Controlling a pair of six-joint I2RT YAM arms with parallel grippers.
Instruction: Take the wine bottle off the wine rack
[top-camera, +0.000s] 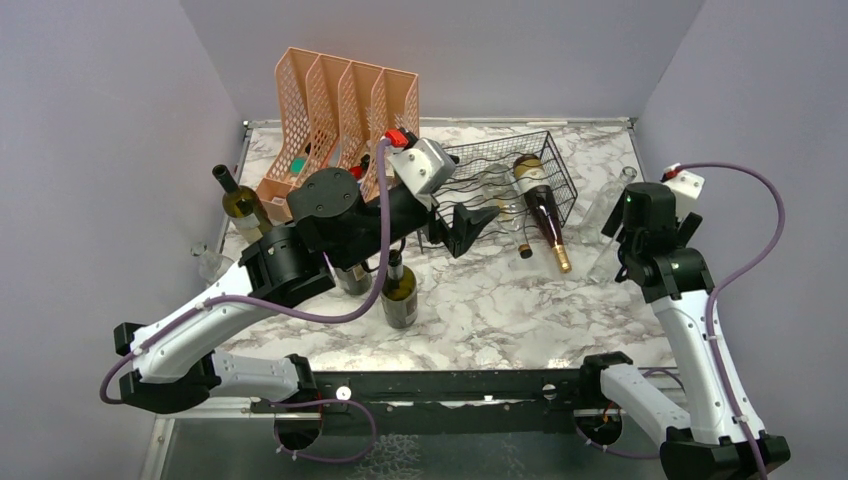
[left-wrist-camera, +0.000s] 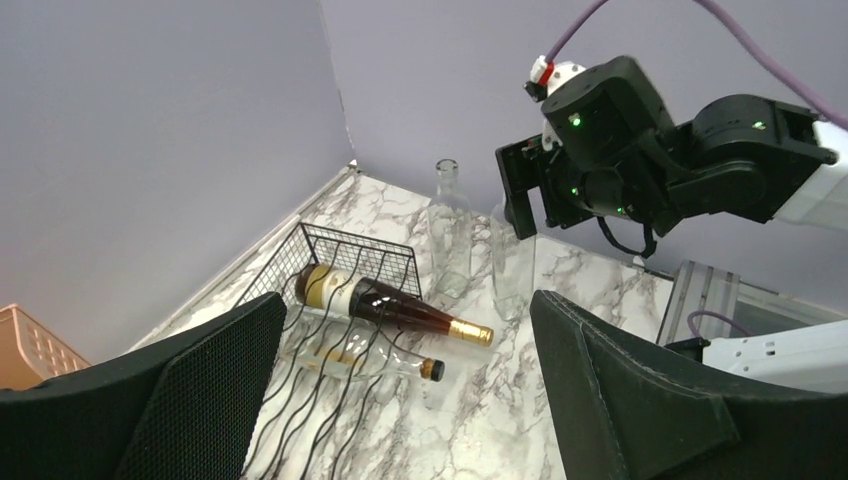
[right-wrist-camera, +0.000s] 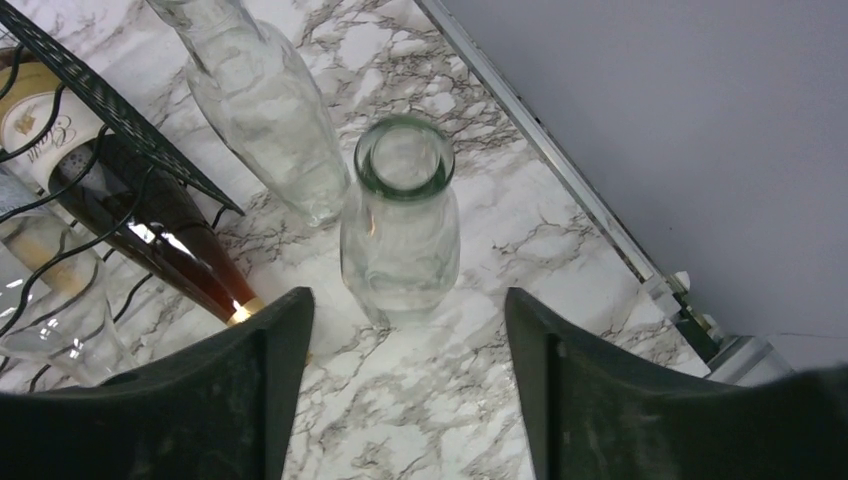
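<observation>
My left fingers (left-wrist-camera: 200, 400), spread, face the bottle (left-wrist-camera: 385, 308) to their right, its neck pointing near, off the rack (left-wrist-camera: 350, 250).

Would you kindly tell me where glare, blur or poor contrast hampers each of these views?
Top view: evenly lit, sharp, though the clear bottles fade into the marble. Left wrist view: the dark bottle is crisp. Right wrist view: glare streaks the dark bottle; the clear bottles look sharp.

Probably a lab booth: grey walls (top-camera: 100, 120) around a marble table (top-camera: 500, 310).
</observation>
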